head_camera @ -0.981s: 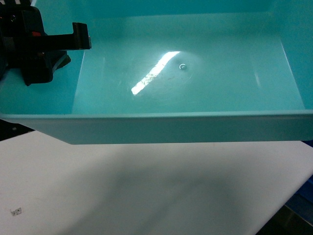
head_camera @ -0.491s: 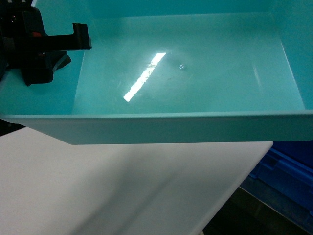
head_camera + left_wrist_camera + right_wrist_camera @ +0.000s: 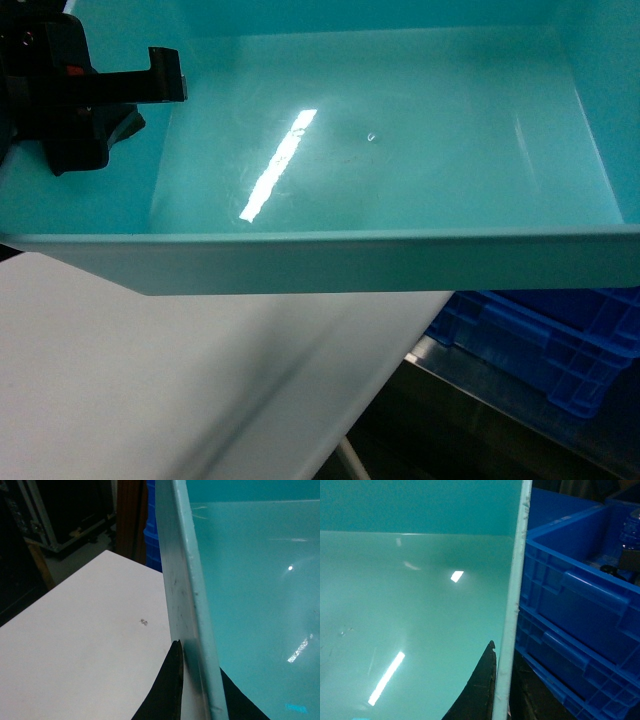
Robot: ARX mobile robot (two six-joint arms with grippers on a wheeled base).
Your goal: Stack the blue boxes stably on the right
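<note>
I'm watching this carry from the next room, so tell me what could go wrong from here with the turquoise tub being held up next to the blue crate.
1. The turquoise tub is held only by its thin side rims: the left end effector and the right end effector each pinch one, so it could slip or tilt.
2. The dark-blue crate sits very close beside the tub's right wall; the wall might clip the crate's rim.
3. The tub fills the head view, hiding most of the crate.

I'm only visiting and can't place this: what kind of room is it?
Probably a workshop or storage area, not a home. There is a plain white table, a dark-blue crate of the stackable kind, and dark equipment cases behind it.
</note>
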